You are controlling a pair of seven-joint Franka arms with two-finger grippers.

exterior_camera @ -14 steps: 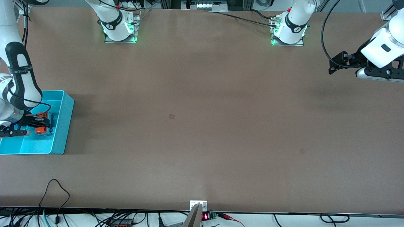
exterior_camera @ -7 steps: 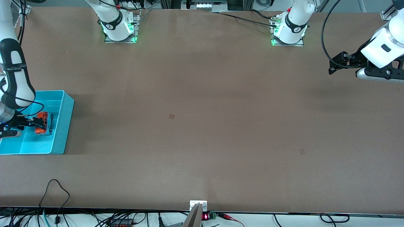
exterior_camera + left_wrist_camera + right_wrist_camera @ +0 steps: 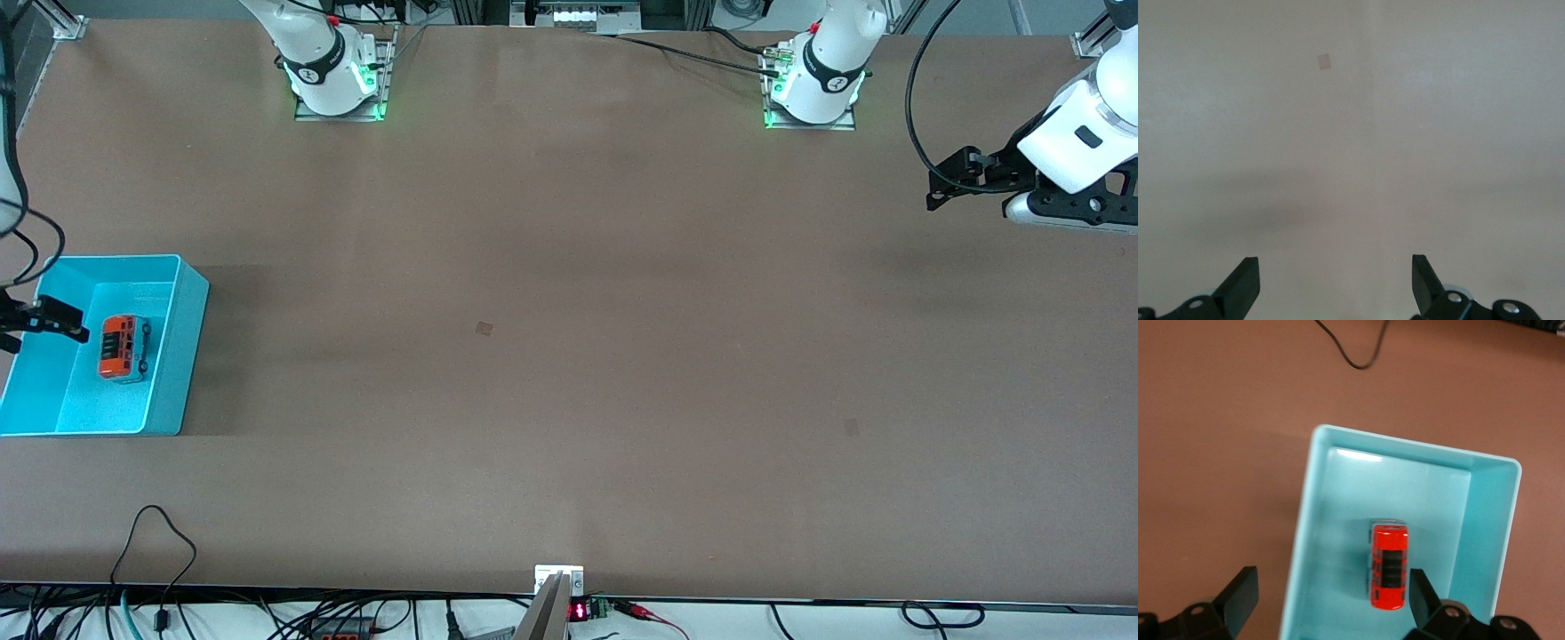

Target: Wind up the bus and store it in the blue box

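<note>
1. The bus (image 3: pixel 122 347) lies on the floor of the blue box (image 3: pixel 178 356), roof up, clear of both pincers. In the right wrist view the bus (image 3: pixel 1389 567) sits near the middle of the box floor, apart from the walls of the blue box (image 3: pixel 1485 520).
2. The blue box stands on the tabletop (image 3: pixel 569 338) at the right arm's end.
3. The right pincer (image 3: pixel 40 318) hangs in the air over the edge of the blue box that lies at the right arm's end of the tabletop. It shows only partly in the front view. In its own wrist view the right pincer (image 3: pixel 1331 600) has its fingers (image 3: pixel 1241 590) spread wide with nothing between them; the bus shows below, untouched.
4. The left pincer (image 3: pixel 956 178) waits in the air over the left arm's end of the tabletop, well apart from the box.
5. In its own wrist view the left pincer (image 3: pixel 1335 280) is spread wide and empty, with its fingertips (image 3: pixel 1245 280) over bare tabletop (image 3: pixel 1351 133).
6. A black cable (image 3: pixel 1351 347) lies on the tabletop beside the box, seen in the right wrist view.
</note>
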